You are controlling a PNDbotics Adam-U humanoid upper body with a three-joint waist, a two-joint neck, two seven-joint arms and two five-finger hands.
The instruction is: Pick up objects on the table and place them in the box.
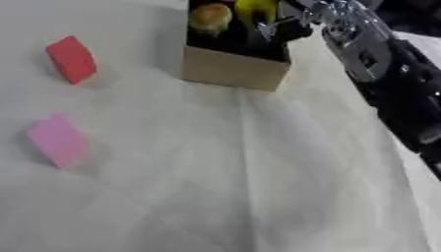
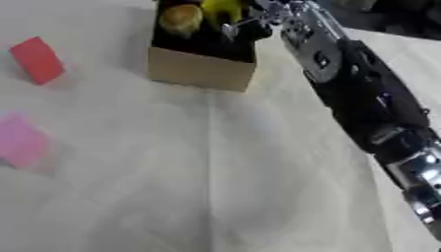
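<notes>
Covering nearly the whole view, the table (image 1: 258, 187) wears a pale, creased cloth. Next in bulk comes the robot's right arm (image 2: 362, 103), black with silver parts, which enters from the lower right and slants up toward the top middle. It ends at the right hand (image 1: 289, 22), poised over the right-hand part of the open box; the hand is blurred there, so I cannot tell whether its fingers are spread or curled round anything.

That box (image 1: 234, 69), brown cardboard with a dark inside, stands at the top centre of the table. Inside it lie a rounded orange-brown object (image 1: 210, 17) to the left and a yellow object (image 1: 255, 9) just beside it, near the hand.

Well apart from the box, at the left edge of the table, a pink block (image 1: 58, 140) sits tilted on the cloth. Farther back on the same side, a red block (image 1: 72, 59) also rests tilted, closer to the box than the pink one.
</notes>
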